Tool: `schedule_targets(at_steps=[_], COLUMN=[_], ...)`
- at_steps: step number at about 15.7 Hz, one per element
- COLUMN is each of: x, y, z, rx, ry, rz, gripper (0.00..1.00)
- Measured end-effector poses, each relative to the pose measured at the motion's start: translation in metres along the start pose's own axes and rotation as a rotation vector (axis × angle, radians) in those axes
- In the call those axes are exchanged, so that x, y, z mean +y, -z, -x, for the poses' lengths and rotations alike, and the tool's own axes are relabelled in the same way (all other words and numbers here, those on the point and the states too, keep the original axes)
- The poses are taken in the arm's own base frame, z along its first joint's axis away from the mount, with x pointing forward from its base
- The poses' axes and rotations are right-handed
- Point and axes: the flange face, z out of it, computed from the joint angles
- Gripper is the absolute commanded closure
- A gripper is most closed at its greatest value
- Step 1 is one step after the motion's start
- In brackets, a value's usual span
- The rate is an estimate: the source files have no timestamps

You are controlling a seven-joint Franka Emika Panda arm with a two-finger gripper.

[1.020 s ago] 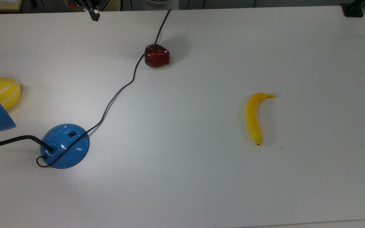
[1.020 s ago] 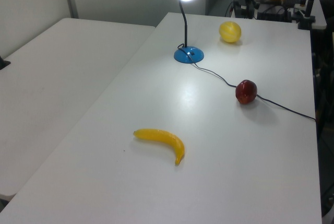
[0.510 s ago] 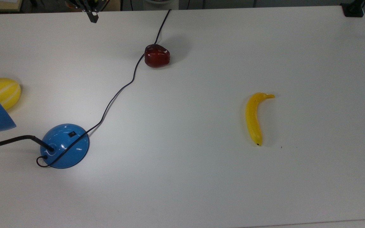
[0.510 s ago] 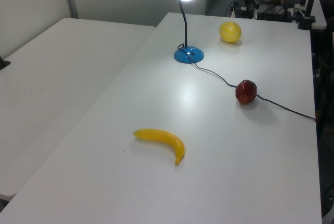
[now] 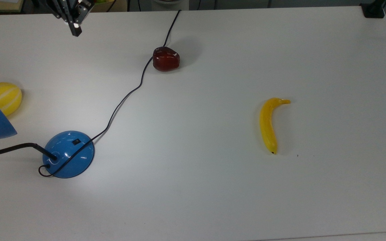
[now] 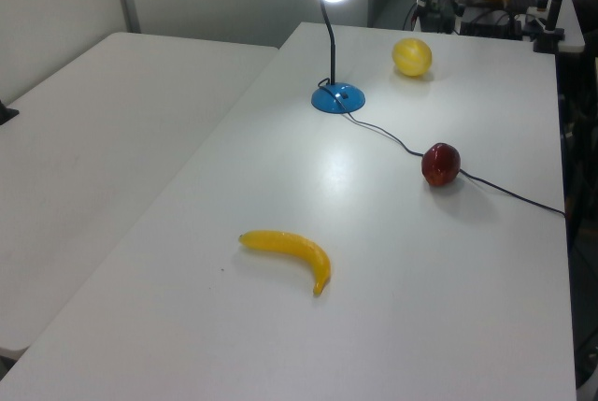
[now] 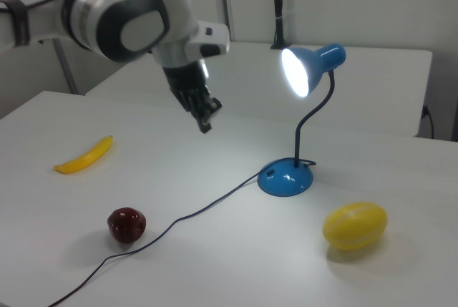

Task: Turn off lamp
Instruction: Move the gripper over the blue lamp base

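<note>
Right view: gripper (image 7: 206, 124), fingers together, hovers well left of the lit lamp (image 7: 286, 177); could snag the cord (image 7: 207, 207) heading for the switch (image 7: 270, 174).

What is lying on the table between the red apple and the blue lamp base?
In the top view, the black cord snakes across the table from beside the red apple to the blue lamp base.
</note>
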Motion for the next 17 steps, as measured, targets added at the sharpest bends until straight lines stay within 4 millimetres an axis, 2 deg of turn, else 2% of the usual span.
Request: schedule_targets(at_steps=[2,5,9,13,17], x=[0.011,0.015,0.022,0.03,0.024], y=[-0.026,-0.061,-0.085,-0.12,-0.157], z=[-0.013,-0.029,-0.046,-0.061,-0.069], rx=[0.033,0.074,0.17,0.25,0.306], ry=[-0.019,-0.036,-0.097,-0.127,-0.182], rz=[0.016,0.037,0.049,0.066,0.066], gripper=[1.0,1.0,1.0,1.0,1.0])
